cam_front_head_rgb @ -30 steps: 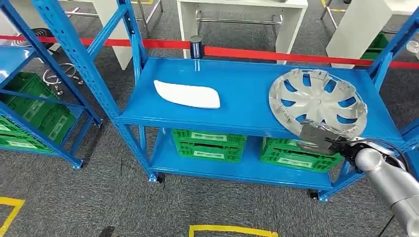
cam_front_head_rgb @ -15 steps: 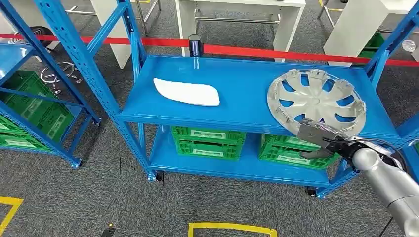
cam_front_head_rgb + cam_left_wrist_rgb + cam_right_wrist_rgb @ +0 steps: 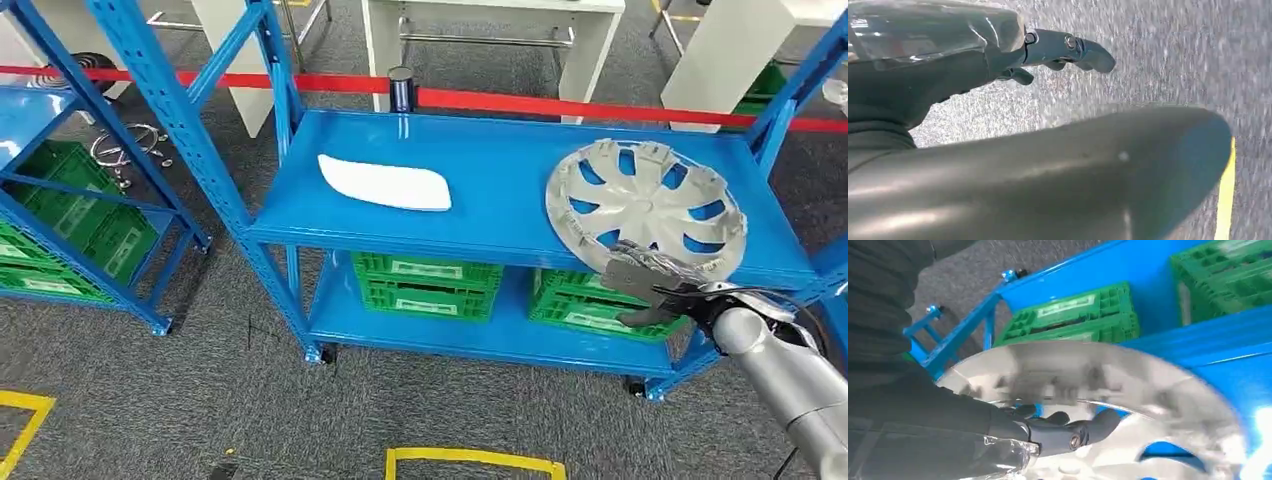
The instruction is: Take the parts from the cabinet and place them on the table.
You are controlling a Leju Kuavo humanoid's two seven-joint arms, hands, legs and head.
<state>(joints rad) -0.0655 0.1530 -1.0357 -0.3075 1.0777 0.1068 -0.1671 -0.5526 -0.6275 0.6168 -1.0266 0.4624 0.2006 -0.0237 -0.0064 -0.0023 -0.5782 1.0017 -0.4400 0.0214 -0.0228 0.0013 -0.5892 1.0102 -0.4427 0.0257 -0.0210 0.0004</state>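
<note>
Right hand [image 3: 645,285] fingers [image 3: 1083,432] curl on the hubcap [image 3: 645,205] rim (grip blurred, thumb hidden).

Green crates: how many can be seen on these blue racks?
At least 3. One green crate sits on the lower shelf of the middle rack, left side; a second beside it to the right, partly hidden by the robot hand; more crates fill the left rack.

The head view looked down from high onto the blue cabinet [image 3: 500,190]; the right wrist view sat close at its front right edge, sharing the hubcap [image 3: 645,205].
</note>
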